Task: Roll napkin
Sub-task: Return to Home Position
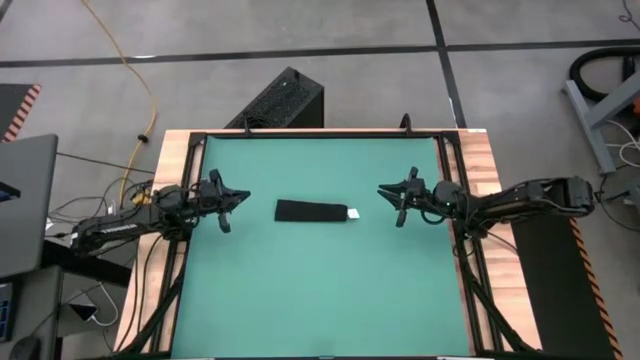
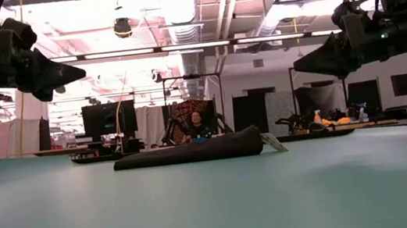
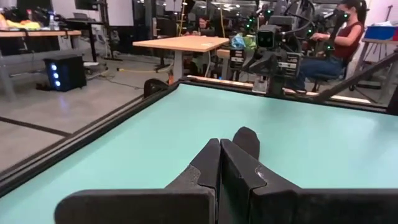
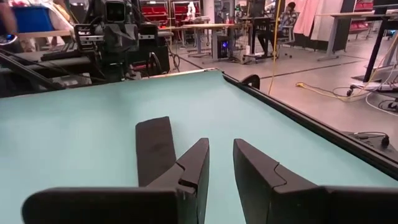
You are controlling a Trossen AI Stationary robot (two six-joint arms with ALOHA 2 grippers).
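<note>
Top-down view. The napkin (image 1: 310, 211) — a narrow black roll with a white tag (image 1: 353, 213) at its right end — lies at the centre of the green table surface (image 1: 320, 300). The left gripper (image 1: 236, 205) is at centre left and the right gripper (image 1: 390, 198) at centre right, each pointing toward the roll and apart from it. A black vented box (image 1: 285, 100) stands past the table's upper edge; a yellow cable (image 1: 140, 80) crosses the floor at upper left.

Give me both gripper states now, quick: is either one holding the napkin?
Left gripper: closed, holding nothing, clear of the napkin.
Right gripper: open, holding nothing, clear of the napkin.
</note>
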